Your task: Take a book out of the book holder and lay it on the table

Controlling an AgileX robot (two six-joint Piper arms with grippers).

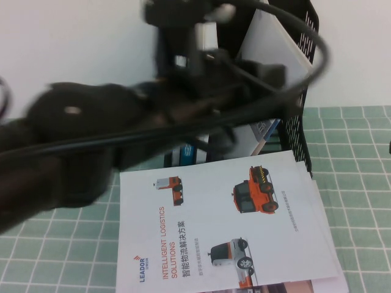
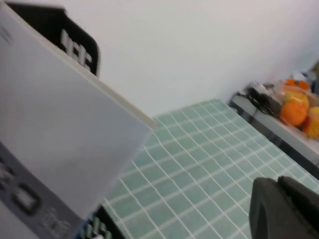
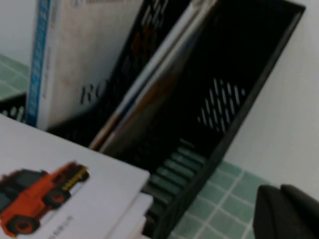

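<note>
Lab bench: gridded table, white wall

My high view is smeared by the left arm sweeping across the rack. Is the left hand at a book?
Observer: In the left wrist view, the left hand is close to a white-grey booklet with a dark grey strip. No contact shows.
Operator: And the right hand?
Observer: The right hand is raised beside the tall black perforated plastic book holder, over the light green grid-cloth table.
Operator: What else is in the rack?
Observer: A thick white book with a blue spine stands in one slot, and thin booklets lean in the next.
</note>
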